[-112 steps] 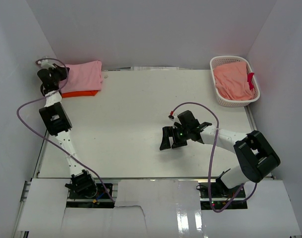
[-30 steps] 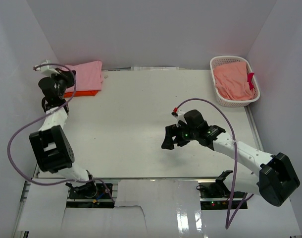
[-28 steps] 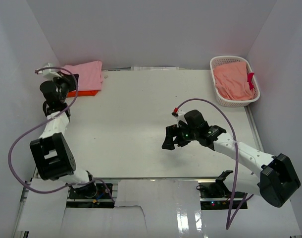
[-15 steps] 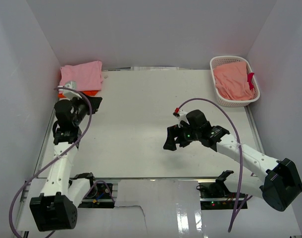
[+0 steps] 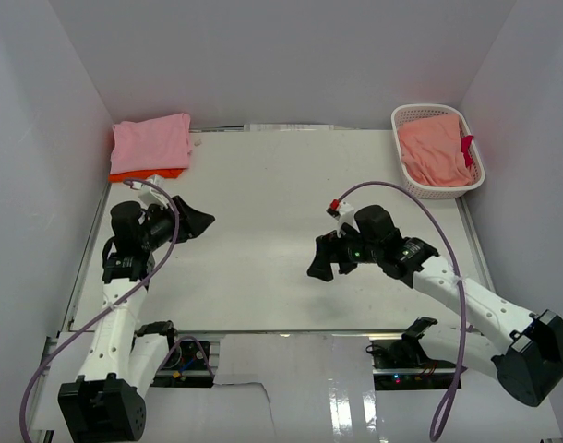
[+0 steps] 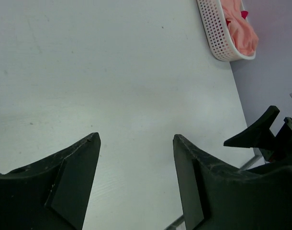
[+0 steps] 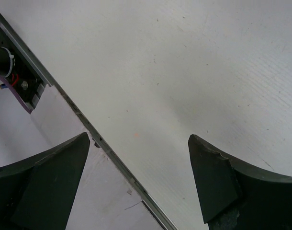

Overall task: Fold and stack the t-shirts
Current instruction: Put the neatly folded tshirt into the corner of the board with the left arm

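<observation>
The orange shirt (image 5: pixel 148 174) lies mostly hidden under the pink shirt (image 5: pixel 152 143) — only a strip at its near edge shows. In the left wrist view the basket (image 6: pixel 214 33) is cut off by the top edge. The red bit (image 5: pixel 467 149) in it — too small to tell.

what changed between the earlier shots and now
The left tool drew back from the stack in the far-left corner toward the near side and opened, holding nothing. The right arm's elbow swung to the near right; the right tool hardly moved and stayed open, empty. The pink t-shirt still lies on the orange t-shirt; the basket is unchanged.
</observation>
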{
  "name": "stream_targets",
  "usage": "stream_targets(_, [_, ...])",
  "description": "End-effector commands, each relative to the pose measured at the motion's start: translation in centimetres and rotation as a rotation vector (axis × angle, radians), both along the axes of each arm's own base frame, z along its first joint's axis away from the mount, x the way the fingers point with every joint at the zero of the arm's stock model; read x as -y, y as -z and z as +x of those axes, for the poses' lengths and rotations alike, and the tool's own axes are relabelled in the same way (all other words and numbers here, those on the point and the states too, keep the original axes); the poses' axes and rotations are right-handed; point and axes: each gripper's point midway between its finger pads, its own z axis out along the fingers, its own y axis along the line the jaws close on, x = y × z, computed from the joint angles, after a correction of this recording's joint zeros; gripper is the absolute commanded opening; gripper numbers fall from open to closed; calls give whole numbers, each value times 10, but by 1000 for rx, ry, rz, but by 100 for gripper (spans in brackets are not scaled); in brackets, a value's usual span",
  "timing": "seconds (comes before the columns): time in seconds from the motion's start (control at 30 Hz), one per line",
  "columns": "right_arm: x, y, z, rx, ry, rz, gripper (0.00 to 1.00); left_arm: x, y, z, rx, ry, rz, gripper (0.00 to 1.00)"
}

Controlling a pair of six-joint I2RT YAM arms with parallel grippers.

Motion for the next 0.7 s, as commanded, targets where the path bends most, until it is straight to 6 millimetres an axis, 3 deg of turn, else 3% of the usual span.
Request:
stream_targets(0.0, [1, -20, 10, 126, 6, 29, 90, 11, -7, -9, 33, 78, -17, 75])
stream_targets(0.23, [14, -49, 22, 283, 91, 72, 90, 17, 2, -10, -5, 112, -46, 80])
stream_targets(0.33, [17, -50, 23, 285, 104, 67, 90, 17, 5, -11, -6, 114, -47, 81])
stream_targets(0.37, [17, -48, 23, 284, 105, 65, 90, 17, 4, -11, -3, 110, -45, 85])
stream_targets(0.4, [18, -49, 23, 286, 106, 66, 90, 16, 4, -11, 0, 106, -43, 97])
stream_targets(0.67, [21, -57, 22, 317, 117, 85, 90, 15, -2, -12, 35, 103, -33, 98])
